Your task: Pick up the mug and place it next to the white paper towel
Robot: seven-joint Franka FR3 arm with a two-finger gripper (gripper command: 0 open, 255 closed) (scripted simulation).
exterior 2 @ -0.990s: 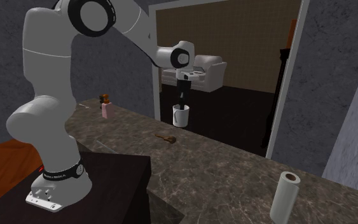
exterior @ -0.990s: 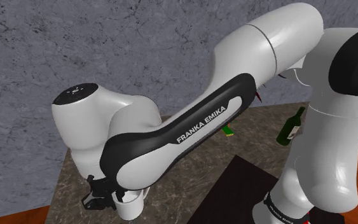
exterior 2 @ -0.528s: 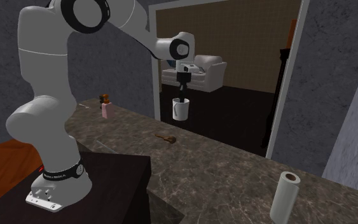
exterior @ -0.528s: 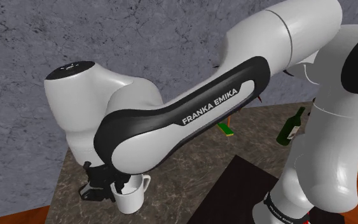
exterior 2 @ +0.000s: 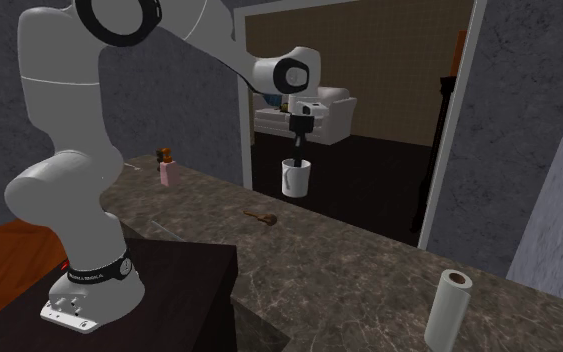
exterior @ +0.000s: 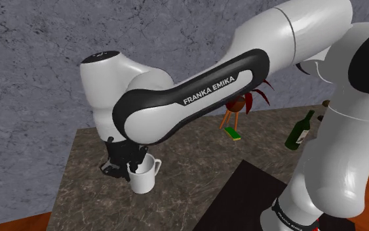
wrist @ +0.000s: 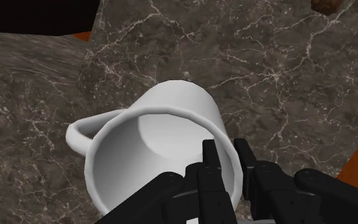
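The end effector, pinching the mug by its rim, has lifted it off the bench and started toward the paper towel at the second exterior view's right.

The jaws hide part of the rim of the mug.

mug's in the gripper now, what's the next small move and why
Probably start carrying the mug sideways toward the paper towel, to the second exterior view's right. The gripper is shut on the mug's rim, one finger inside and one outside. The mug seems to hang clear of the counter, and the paper towel stands upright far along it.
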